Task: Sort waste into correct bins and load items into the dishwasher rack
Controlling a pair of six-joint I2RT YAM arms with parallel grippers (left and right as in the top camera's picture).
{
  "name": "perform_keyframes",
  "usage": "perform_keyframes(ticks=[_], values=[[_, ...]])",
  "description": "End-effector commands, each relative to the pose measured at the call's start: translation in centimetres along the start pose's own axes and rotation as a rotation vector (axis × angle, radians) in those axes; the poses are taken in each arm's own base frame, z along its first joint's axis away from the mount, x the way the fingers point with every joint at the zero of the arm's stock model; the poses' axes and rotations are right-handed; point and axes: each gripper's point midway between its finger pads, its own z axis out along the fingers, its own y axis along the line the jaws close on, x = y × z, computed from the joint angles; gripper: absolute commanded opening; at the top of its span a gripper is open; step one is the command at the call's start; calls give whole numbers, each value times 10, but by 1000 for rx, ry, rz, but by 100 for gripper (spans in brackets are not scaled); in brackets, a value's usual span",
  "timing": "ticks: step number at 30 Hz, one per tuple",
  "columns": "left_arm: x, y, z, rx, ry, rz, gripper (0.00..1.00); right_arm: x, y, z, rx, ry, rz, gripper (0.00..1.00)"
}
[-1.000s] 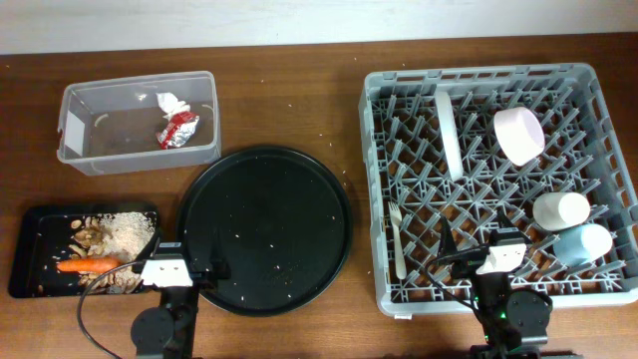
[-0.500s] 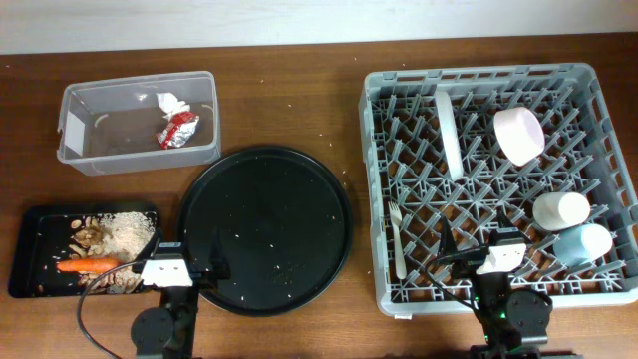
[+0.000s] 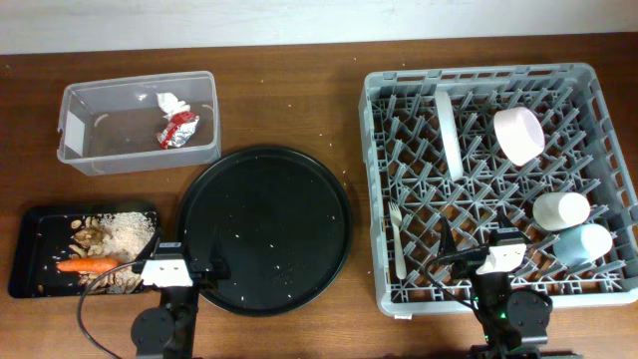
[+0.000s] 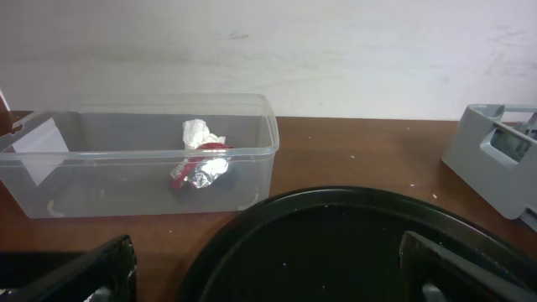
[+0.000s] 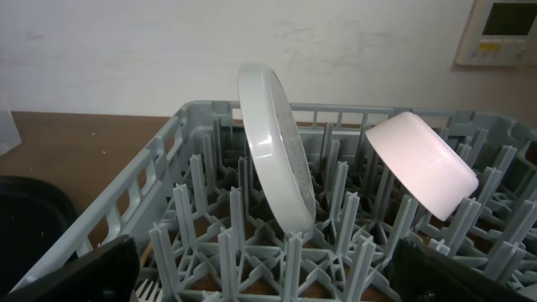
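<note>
The grey dishwasher rack holds the white plate on edge, the pinkish bowl, the small white cup, the light blue cup and the white fork. The plate and bowl also show in the right wrist view. The clear tub holds the red-and-silver wrapper and white tissue; both show in the left wrist view. The shallow black tray holds oat scraps and the carrot. My left gripper and right gripper are open and empty at the table's front edge.
A large round black tray with a few crumbs lies between the bins and the rack. Crumbs dot the brown table. A white wall stands behind the table.
</note>
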Motion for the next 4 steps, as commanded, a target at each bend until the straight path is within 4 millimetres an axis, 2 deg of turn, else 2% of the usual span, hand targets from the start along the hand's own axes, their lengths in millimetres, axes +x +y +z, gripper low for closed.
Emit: perform_keyframes(ticks=[1, 4], values=[[2, 1, 0, -5, 1, 23, 99, 2, 4, 0, -20, 2, -6, 98], [2, 1, 0, -5, 1, 23, 99, 2, 4, 0, -20, 2, -6, 98]])
